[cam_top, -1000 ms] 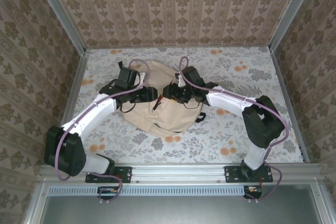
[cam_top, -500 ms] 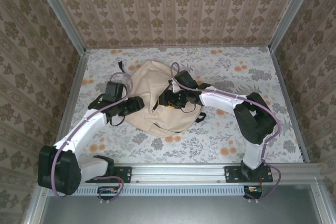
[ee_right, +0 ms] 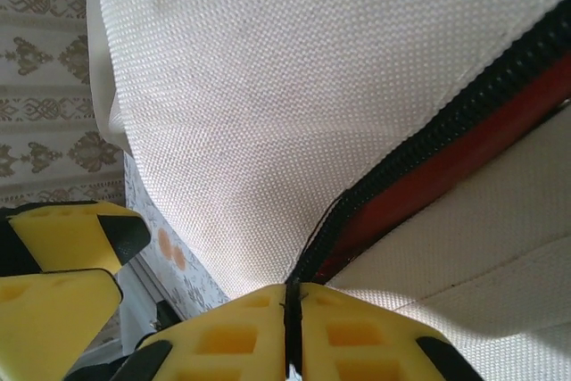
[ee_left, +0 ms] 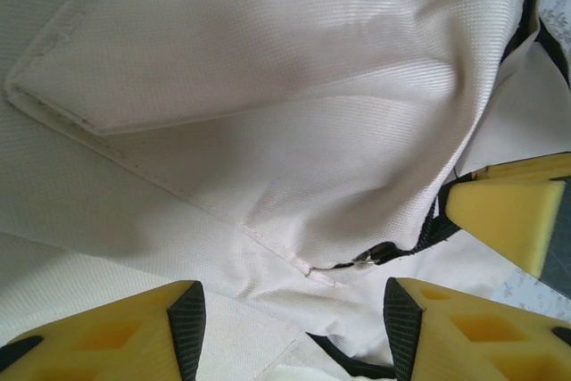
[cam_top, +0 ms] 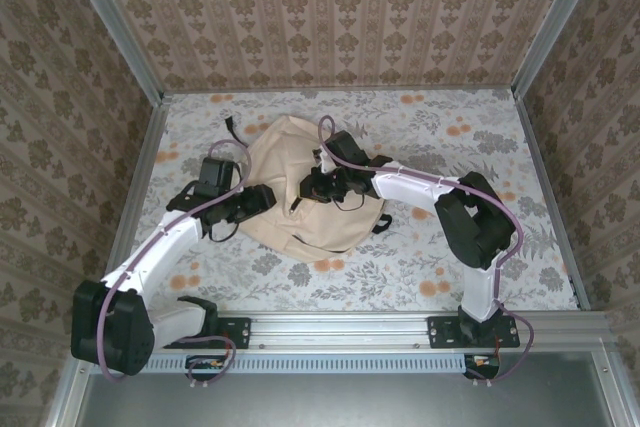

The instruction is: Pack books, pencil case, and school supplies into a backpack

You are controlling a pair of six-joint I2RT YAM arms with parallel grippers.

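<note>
One backpack [cam_top: 322,229], beige coarse-weave fabric, soft and slumped, lies in the middle of the floral table [cam_top: 470,157]. Its black zipper [ee_right: 473,103] gapes in a narrow slit. Something red [ee_right: 473,149] shows inside, can't tell what. My right gripper [ee_right: 293,299] is pinched closed on the zipper edge. My left gripper [ee_left: 290,310] stands part-open, gripping nothing, at the backpack's left side.

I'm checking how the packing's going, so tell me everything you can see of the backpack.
The backpack is big, soft, beige woven fabric with a small black loop at one end, lying on the table. Its dark zipper gapes, showing red inside. The right hand is shut on the zipper's end; the left hand hangs open over its left side.
</note>
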